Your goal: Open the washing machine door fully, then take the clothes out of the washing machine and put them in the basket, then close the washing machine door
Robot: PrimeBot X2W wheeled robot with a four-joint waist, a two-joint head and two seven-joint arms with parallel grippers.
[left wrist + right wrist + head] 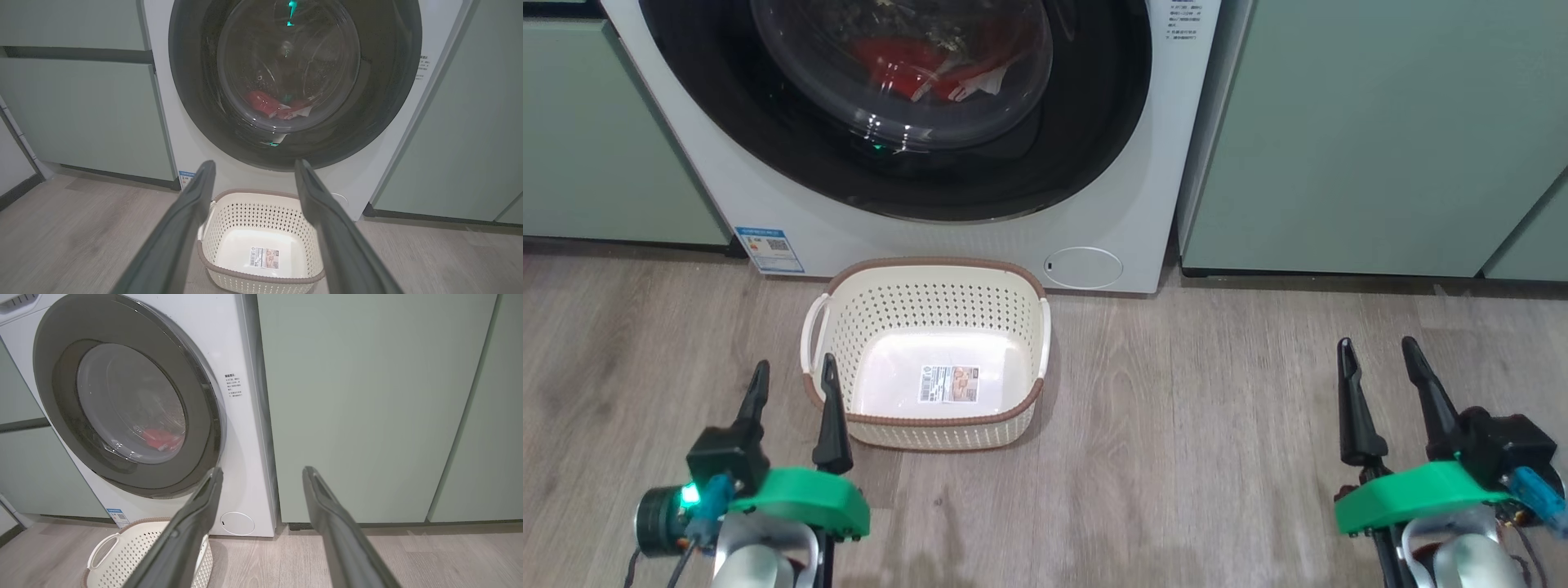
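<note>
The white washing machine [1143, 212] stands ahead with its round black-rimmed door [1094, 122] shut against the front. Red clothes [907, 61] show through the glass bowl, also red clothes [265, 104] in the left wrist view and red clothes [161, 439] in the right wrist view. The cream basket [882, 302] sits empty on the floor just before the machine, a paper label on its floor. My left gripper [792, 374] hovers open at the basket's near left corner. My right gripper [1379, 349] is open over bare floor, well right of the basket [118, 555].
Pale green cabinets [1372, 139] flank the machine on both sides. A small round white hatch [1083, 267] sits low on the machine's front, right of the basket. Wood-look floor [1192, 425] spreads between the basket and my right gripper.
</note>
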